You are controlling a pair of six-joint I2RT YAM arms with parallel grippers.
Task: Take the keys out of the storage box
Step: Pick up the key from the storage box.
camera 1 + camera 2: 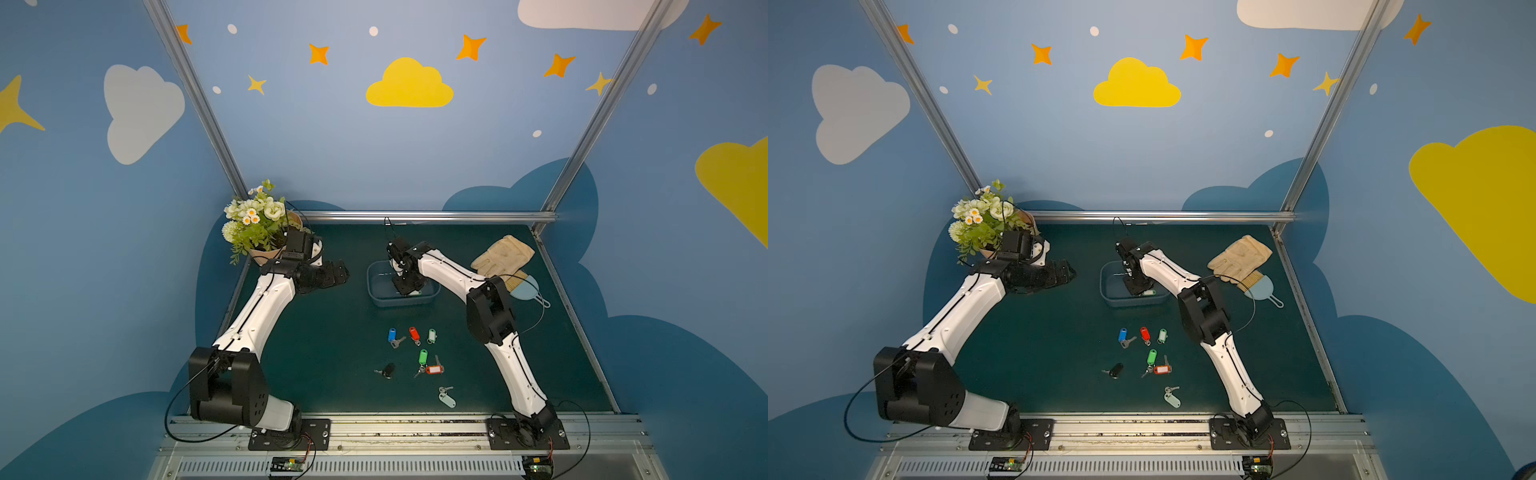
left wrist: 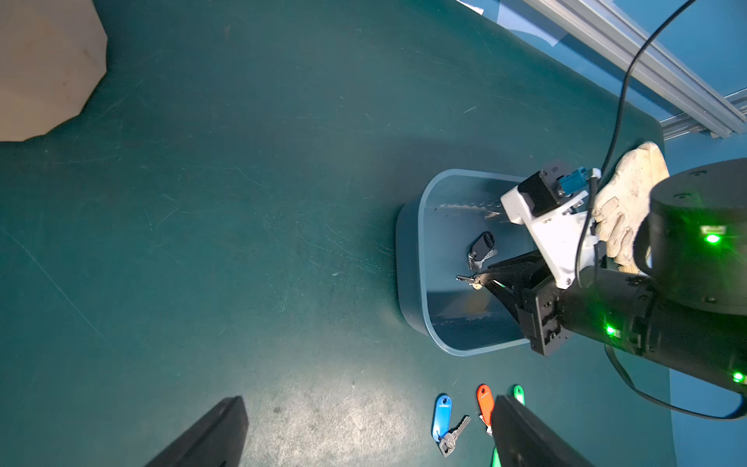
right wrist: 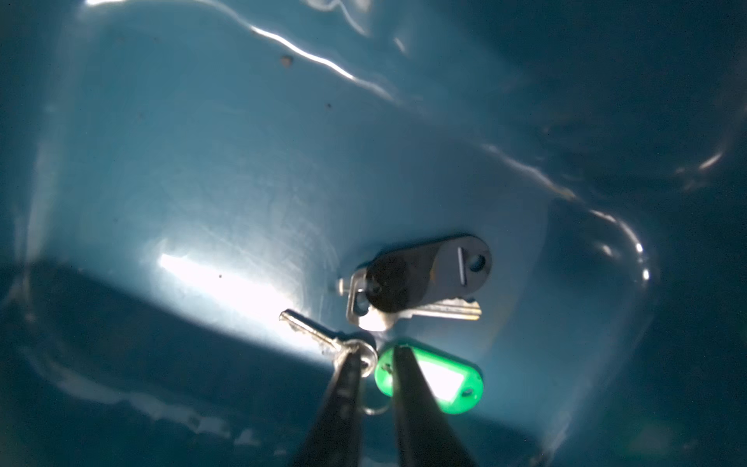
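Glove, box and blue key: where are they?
Glove (image 1: pixel 505 255): in a top view, on its palm.
Box (image 1: pixel 395 302): in a top view, on its near wall.
Blue key (image 1: pixel 392 334): in a top view, on its tag.

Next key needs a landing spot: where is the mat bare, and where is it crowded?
Widest bare patch: the mat between the left arm and the blue-tagged key. A narrower strip lies between the storage box and that row of keys. Crowded: around the green tag and orange tag, and back right by the glove.

No writing is legible anywhere; tags on the keys (image 1: pixel 434 369) look blank or too small.
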